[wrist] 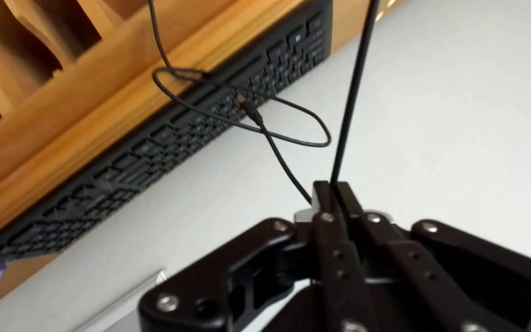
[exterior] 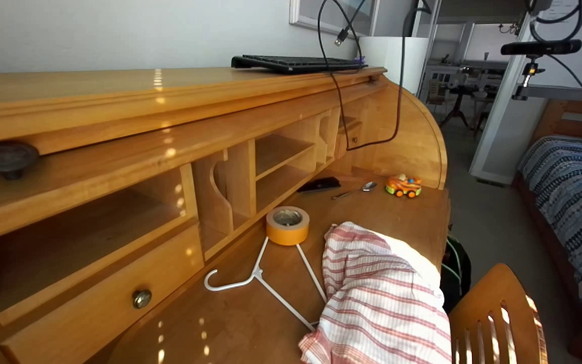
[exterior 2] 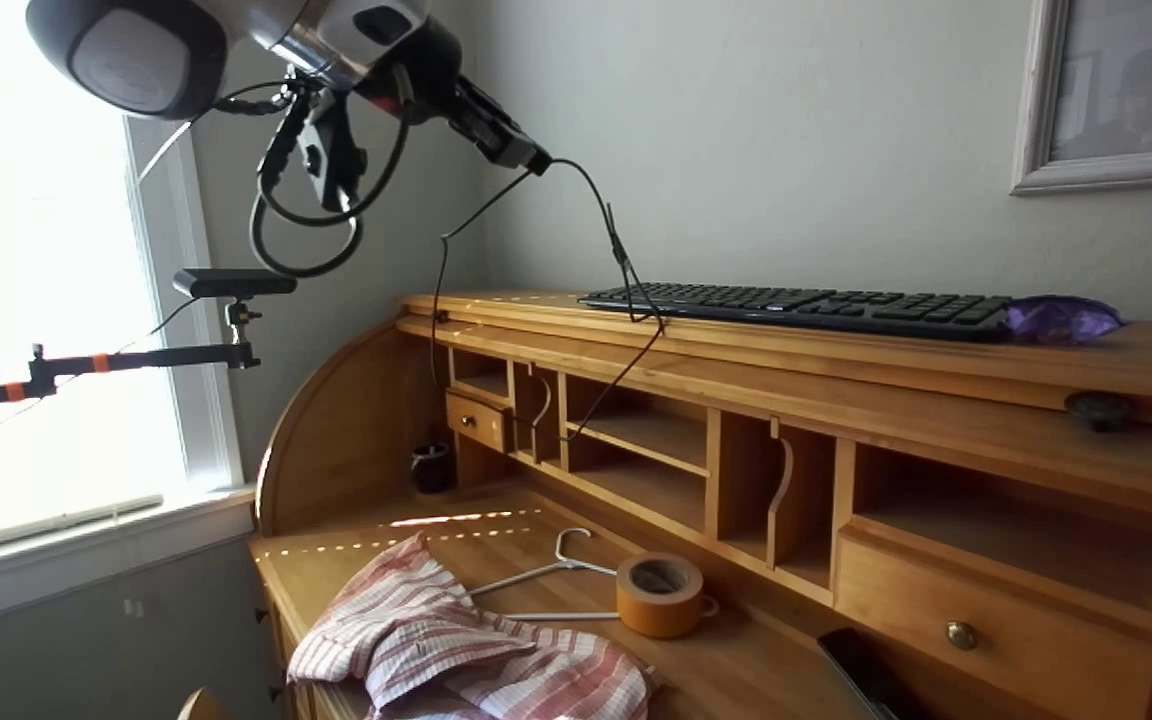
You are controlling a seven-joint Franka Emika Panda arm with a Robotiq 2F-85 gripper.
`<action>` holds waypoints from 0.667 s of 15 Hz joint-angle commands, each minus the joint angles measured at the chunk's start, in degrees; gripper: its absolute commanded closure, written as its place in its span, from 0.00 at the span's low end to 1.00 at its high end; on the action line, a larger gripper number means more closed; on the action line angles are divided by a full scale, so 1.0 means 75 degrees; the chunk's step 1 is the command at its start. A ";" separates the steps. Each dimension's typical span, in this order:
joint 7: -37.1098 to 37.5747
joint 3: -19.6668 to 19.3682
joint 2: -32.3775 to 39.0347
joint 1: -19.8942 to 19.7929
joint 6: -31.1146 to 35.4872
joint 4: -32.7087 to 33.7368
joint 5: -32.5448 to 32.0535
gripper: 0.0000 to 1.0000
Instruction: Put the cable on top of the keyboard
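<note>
Nearest the wrist camera, a black two-fingered metal gripper [wrist: 334,185] has its tips together, clamped on a thin black flexible cable [wrist: 351,103]. In an exterior view the gripper sits well above a honey-coloured wooden roll-top desk [exterior 2: 836,395], with the long, flat black plastic keyboard [exterior 2: 796,305] lying on the desk's top, toward four o'clock.

With the cable held aloft but not laid down, I judge the carrying step to be in hand. Next, the grip should probably travel toward that four o'clock side, over the keyboard, then sink so the slack gathers on it before the tips part.

In the wrist view the cable leaves the tips between twelve and one o'clock, while its slim black plug [wrist: 252,112] points toward eleven, seen against the keyboard, whose long axis runs from eight to two. A loose loop crosses there too; whether it touches, I cannot tell. Looped and slack, the cable has no single axis.
</note>
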 commanded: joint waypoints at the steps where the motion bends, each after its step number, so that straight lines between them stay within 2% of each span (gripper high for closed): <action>1: -0.0046 -0.0621 0.1147 0.1048 0.1073 0.1318 0.0659 0.99; 4: -0.0022 -0.1331 0.2006 0.1839 0.1329 0.2296 0.0877 0.99; 7: -0.0054 -0.2184 0.2859 0.2589 0.1139 0.3240 0.1272 0.99; 9: -0.0074 -0.2638 0.3389 0.2922 0.0966 0.3821 0.1706 0.99; 10: 0.0043 -0.2811 0.3789 0.2924 0.0779 0.4190 0.1953 0.99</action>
